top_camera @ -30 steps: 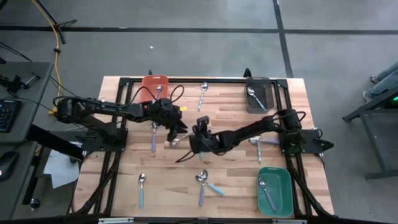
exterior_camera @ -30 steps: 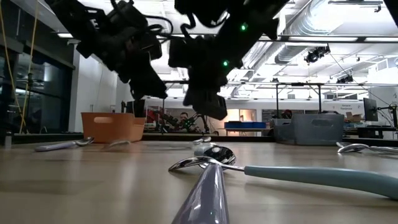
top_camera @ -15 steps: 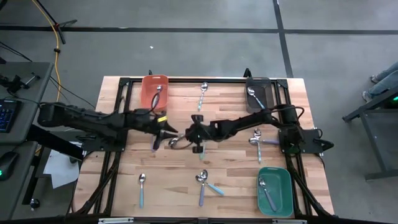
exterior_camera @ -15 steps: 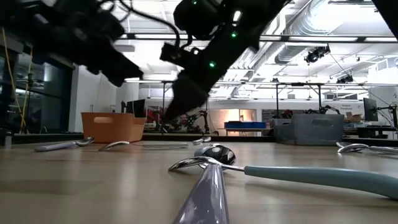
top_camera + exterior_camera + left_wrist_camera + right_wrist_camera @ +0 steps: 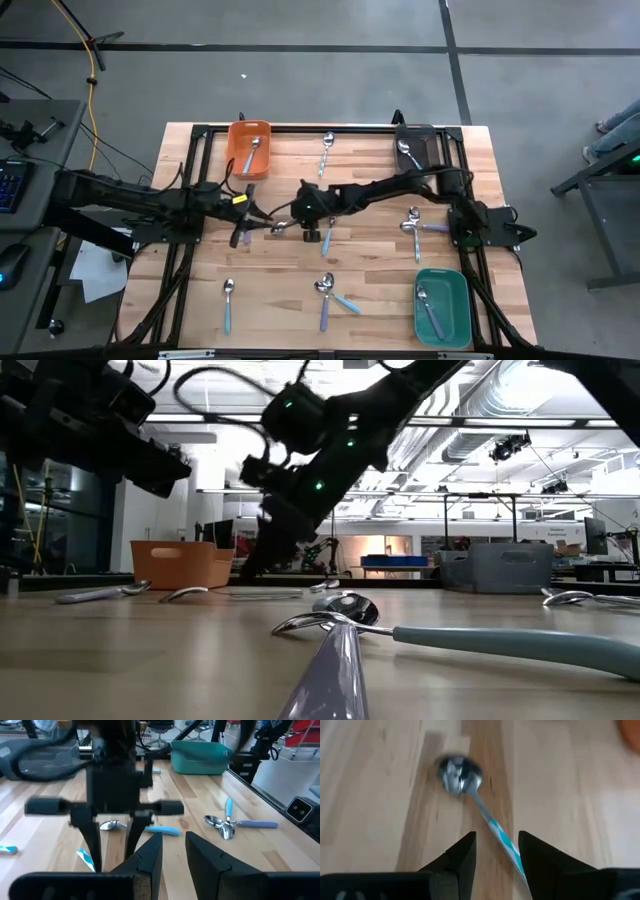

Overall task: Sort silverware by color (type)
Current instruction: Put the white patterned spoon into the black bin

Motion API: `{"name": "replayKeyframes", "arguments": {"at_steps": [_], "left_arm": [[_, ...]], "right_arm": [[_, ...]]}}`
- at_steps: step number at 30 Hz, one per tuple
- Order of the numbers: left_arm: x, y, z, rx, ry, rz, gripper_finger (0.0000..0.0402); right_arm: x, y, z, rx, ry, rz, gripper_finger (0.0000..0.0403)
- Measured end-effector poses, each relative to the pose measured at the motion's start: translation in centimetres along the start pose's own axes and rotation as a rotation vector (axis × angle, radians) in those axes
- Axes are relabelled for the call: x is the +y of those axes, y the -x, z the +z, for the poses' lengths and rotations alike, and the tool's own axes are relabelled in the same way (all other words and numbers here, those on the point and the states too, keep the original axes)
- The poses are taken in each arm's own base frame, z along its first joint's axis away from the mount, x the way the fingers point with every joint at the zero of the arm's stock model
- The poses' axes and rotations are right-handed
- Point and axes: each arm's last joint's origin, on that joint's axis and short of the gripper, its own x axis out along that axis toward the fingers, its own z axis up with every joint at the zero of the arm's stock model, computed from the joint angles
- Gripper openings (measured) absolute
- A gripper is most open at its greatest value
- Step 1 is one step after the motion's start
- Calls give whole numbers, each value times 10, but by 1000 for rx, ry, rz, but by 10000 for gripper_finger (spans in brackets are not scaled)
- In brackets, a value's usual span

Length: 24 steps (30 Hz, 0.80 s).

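Overhead, three bins sit on the counter (image 5: 370, 270): the orange bin (image 5: 249, 133) at upper left, the grey bin (image 5: 425, 140) at upper right and the green bin (image 5: 458, 300) at lower right. Each has one spoon in it.

I count nine spoons loose on the wood. There is a single spoon (image 5: 327, 150) at top centre and another (image 5: 228, 298) at lower left. A crossed pair (image 5: 328, 293) lies at lower middle and a second pair (image 5: 415, 226) right of centre. A purple-handled spoon is left of centre, and the last two, teal-handled, are near the middle.

Both arms meet there. The left hand (image 5: 255, 215) and right hand (image 5: 293, 218) face each other across one of those spoons.

Only the right wrist view gives the detail. The right hand (image 5: 497, 855) is spread, and the spoon's handle (image 5: 479, 806) lies flat on the counter, running between the fingers (image 5: 462, 855) with the bowl beyond them.

The left wrist view shows the left hand (image 5: 173, 852) narrowed to a slim gap with nothing in it.

The low view puts the lower crossed pair (image 5: 330, 625) up close.
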Motion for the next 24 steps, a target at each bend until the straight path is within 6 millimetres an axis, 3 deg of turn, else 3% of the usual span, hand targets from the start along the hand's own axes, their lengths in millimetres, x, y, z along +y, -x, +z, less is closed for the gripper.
{"name": "replayKeyframes", "arguments": {"at_steps": [6, 13, 22, 24], "left_arm": [[0, 1, -2, -3, -2, 0, 75], [0, 1, -1, -11, -16, 0, 75], [0, 1, 0, -17, -18, 1, 75], [0, 1, 0, -17, -17, 1, 75]], "right_arm": [[-10, -25, 11, 117, 18, 38, 133], [-15, -35, 24, 196, 14, 74, 126], [-19, -33, 20, 237, -28, 105, 16], [-19, -33, 21, 241, -19, 110, 7]]}}
